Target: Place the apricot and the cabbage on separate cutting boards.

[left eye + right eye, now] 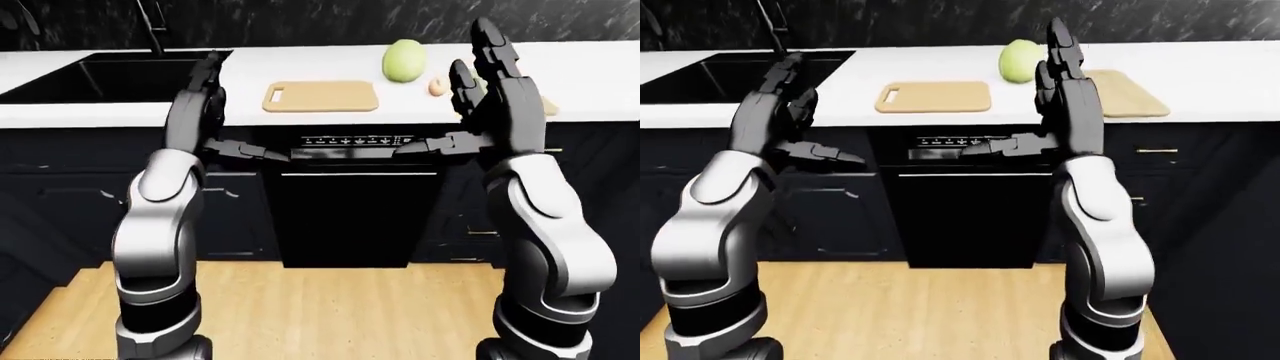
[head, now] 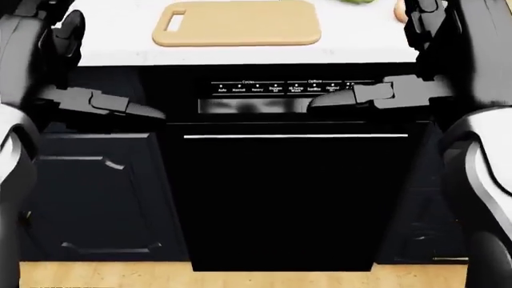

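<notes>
A pale green cabbage (image 1: 404,60) and a small apricot (image 1: 437,87) lie on the white counter (image 1: 300,64), to the right of a tan cutting board (image 1: 320,96). A second cutting board (image 1: 1127,94) lies further right, partly behind my right hand. My left hand (image 1: 203,90) is open and empty, raised before the counter edge, left of the first board. My right hand (image 1: 495,75) is open and empty, raised just right of the apricot in the left-eye view. In the right-eye view it hides the apricot.
A black sink (image 1: 100,75) with a faucet (image 1: 155,26) sits in the counter at the left. A black dishwasher (image 1: 350,210) stands under the counter between dark cabinets. A wooden floor (image 1: 320,307) lies below.
</notes>
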Controlling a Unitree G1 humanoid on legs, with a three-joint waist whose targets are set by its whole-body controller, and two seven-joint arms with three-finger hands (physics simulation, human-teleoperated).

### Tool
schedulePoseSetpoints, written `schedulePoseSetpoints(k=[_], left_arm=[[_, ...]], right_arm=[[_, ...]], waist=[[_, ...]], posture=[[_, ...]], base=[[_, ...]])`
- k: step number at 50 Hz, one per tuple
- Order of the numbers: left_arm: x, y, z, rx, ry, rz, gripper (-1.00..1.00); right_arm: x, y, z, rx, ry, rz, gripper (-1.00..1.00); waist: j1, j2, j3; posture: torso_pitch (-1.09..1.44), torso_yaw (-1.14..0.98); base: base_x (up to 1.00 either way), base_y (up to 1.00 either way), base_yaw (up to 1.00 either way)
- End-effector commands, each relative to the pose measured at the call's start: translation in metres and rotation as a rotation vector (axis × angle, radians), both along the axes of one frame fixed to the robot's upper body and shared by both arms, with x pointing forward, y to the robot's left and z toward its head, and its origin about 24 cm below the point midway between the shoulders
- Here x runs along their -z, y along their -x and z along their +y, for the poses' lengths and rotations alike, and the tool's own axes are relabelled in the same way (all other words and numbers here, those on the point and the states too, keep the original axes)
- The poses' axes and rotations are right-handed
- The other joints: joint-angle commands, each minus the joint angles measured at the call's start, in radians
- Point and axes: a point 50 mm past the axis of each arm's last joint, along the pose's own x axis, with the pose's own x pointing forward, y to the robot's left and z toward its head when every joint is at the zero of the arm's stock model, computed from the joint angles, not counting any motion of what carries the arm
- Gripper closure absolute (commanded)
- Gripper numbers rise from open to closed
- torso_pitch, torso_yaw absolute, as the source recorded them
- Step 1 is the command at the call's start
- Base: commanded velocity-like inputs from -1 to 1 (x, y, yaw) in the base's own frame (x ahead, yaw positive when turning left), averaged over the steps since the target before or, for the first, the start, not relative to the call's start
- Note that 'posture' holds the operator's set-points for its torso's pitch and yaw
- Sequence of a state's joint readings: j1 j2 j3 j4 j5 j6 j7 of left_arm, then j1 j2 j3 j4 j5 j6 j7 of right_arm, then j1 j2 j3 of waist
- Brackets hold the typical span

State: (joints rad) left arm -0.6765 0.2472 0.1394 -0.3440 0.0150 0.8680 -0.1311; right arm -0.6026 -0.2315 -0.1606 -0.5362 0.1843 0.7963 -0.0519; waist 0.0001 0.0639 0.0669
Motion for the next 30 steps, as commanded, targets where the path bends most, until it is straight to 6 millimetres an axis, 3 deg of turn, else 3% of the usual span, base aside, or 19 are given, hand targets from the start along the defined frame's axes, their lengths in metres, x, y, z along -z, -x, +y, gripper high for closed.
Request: schedulePoseSetpoints(k=[1,10,12,13,14,15,16,18,19,23,24,26,27,28,30], left_arm=[[-0.02,0.005,-0.003,0.007,-0.008,-0.091,-1.0],[-0.024,0.01,0.001,-0.011,-0.003,-0.113,-1.0],[-0.023,0.011,0.002,-0.017,-0.003,-0.113,-1.0],[-0.023,0.011,0.003,-0.018,-0.004,-0.111,-1.0],[-0.024,0.012,0.003,-0.019,-0.003,-0.115,-1.0],[-0.025,0.012,0.003,-0.022,-0.003,-0.116,-1.0],[-0.024,0.013,0.004,-0.025,-0.004,-0.116,-1.0],[-0.025,0.014,0.005,-0.029,-0.002,-0.119,-1.0],[-0.025,0.014,0.006,-0.031,-0.006,-0.118,-1.0],[-0.025,0.015,0.006,-0.034,-0.007,-0.118,-1.0],[-0.025,0.015,0.006,-0.034,-0.008,-0.117,-1.0],[-0.025,0.016,0.007,-0.036,-0.008,-0.117,-1.0],[-0.026,0.016,0.007,-0.036,-0.007,-0.118,-1.0],[-0.026,0.016,0.007,-0.038,-0.012,-0.117,-1.0],[-0.028,0.017,0.008,-0.041,-0.013,-0.118,-1.0]], right_arm=[[-0.021,0.007,-0.003,0.012,0.001,-0.098,-1.0],[-0.016,0.008,-0.004,0.009,-0.005,-0.097,-1.0],[-0.016,0.009,-0.005,0.011,-0.011,-0.096,-1.0],[-0.018,0.009,-0.005,0.013,-0.01,-0.096,-1.0],[-0.017,0.009,-0.006,0.016,-0.011,-0.097,-1.0],[-0.015,0.009,-0.006,0.021,-0.008,-0.095,-1.0],[-0.017,0.008,-0.005,0.018,-0.014,-0.092,-1.0],[-0.015,0.008,-0.006,0.022,-0.024,-0.09,-1.0],[-0.015,0.007,-0.006,0.023,-0.026,-0.087,-1.0],[-0.013,0.006,-0.008,0.036,-0.039,-0.083,-1.0],[-0.014,0.007,-0.008,0.036,-0.036,-0.087,-1.0],[-0.015,0.006,-0.009,0.039,-0.041,-0.089,-1.0],[-0.015,0.007,-0.009,0.038,-0.041,-0.09,-1.0],[-0.016,0.007,-0.009,0.036,-0.045,-0.089,-1.0],[-0.016,0.006,-0.01,0.041,-0.043,-0.091,-1.0]], waist=[[-0.004,0.009,-0.027],[0.026,-0.059,-0.045],[0.026,-0.092,-0.054],[0.021,-0.127,-0.067],[0.016,-0.107,-0.054],[0.018,-0.123,-0.024],[0.013,-0.131,-0.029],[0.008,-0.12,-0.057],[0.006,-0.111,-0.059],[0.005,-0.069,-0.044],[0.005,-0.051,-0.045],[0.008,0.019,-0.061],[0.006,0.003,-0.061],[0.007,0.006,-0.055],[0.016,0.004,-0.067]], posture=[[0.0,0.0],[0.0,0.0],[0.0,0.0],[0.0,0.0],[0.0,0.0],[0.0,0.0],[0.0,0.0],[0.0,0.0],[0.0,0.0],[0.0,0.0],[0.0,0.0],[0.0,0.0],[0.0,0.0],[0.0,0.0],[0.0,0.0]], base=[[0.51,0.0,0.0],[0.49,-0.03,0.0],[0.43,-0.09,0.0],[0.41,-0.09,0.0],[0.35,-0.09,0.0],[0.23,-0.09,0.0],[0.14,-0.08,0.0],[0.01,-0.09,0.0],[0.0,-0.09,0.0],[0.0,-0.1,0.0],[0.0,-0.2,0.0],[0.0,-0.27,0.0],[0.0,-0.43,0.0],[0.0,-0.45,0.0],[0.0,-0.45,0.0]])
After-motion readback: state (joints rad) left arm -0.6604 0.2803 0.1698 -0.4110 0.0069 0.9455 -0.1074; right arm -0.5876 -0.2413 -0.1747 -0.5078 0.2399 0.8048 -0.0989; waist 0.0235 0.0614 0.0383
